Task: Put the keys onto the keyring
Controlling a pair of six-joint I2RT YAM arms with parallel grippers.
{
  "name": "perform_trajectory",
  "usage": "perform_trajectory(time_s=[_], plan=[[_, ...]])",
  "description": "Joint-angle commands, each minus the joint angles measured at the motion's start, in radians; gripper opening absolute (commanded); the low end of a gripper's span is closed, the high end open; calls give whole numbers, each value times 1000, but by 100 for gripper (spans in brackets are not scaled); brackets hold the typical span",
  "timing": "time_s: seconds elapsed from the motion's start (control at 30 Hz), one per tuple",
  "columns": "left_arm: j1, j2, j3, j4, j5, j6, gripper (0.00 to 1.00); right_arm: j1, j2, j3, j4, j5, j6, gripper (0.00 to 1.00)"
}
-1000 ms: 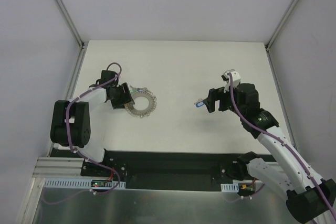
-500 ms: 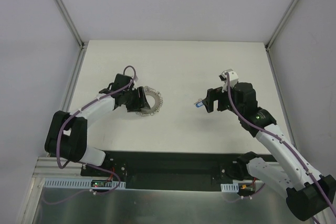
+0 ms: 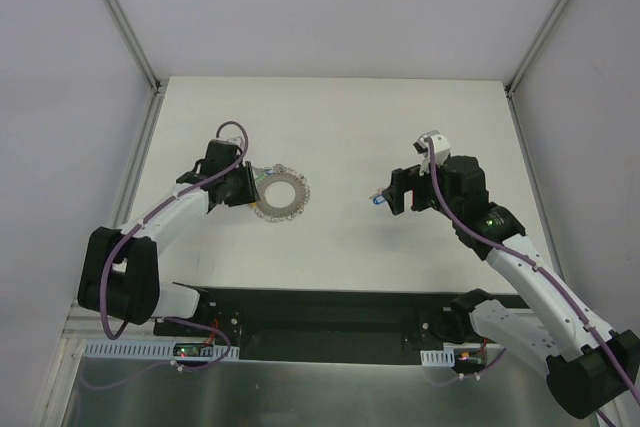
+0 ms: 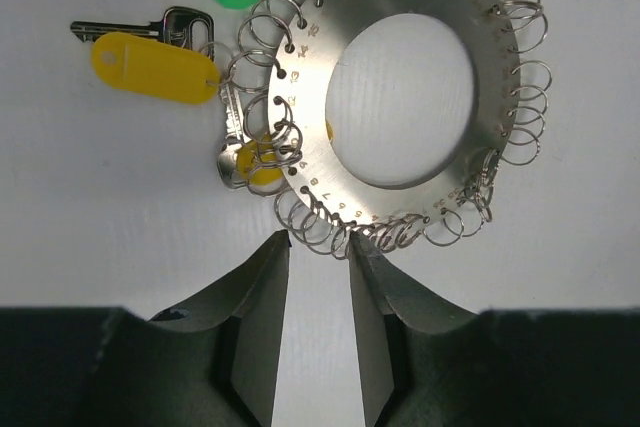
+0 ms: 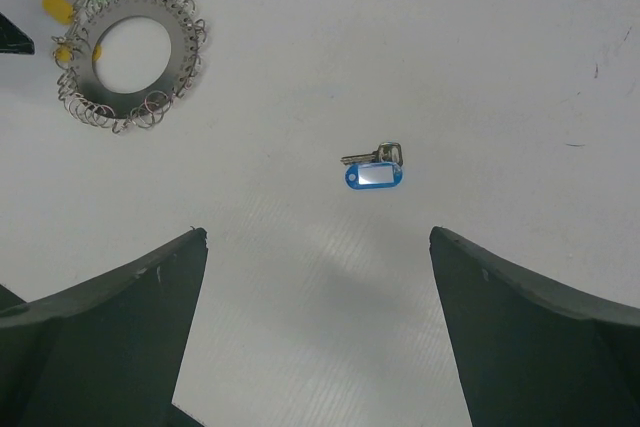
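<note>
while the keyring (image 4: 493,97) lies flat, tiny stamped numbers (image 4: 297,75) near rim, partly legible

Tiny stamped numerals beside rim holes on keyring (image 4: 400,207), counter-level view; digits too small to read surely.

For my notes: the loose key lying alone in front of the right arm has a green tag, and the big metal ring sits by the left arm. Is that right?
Not quite: the loose key has a blue tag, not green, as the right wrist view shows. It does lie alone in front of the right arm, and the big metal ring sits by the left arm.
</note>
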Motion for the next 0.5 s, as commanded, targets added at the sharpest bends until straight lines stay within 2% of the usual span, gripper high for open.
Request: perform_trajectory(time_s=[0.0, 0.13, 0.47], plan=[[4, 45, 7, -39, -50, 52, 29, 10, -8, 39, 22, -1, -13, 97], [4, 101, 31, -52, -41, 64, 27, 15, -10, 36, 22, 2, -12, 97], [1, 166, 65, -60, 25, 69, 29, 24, -10, 21, 31, 7, -3, 97]])
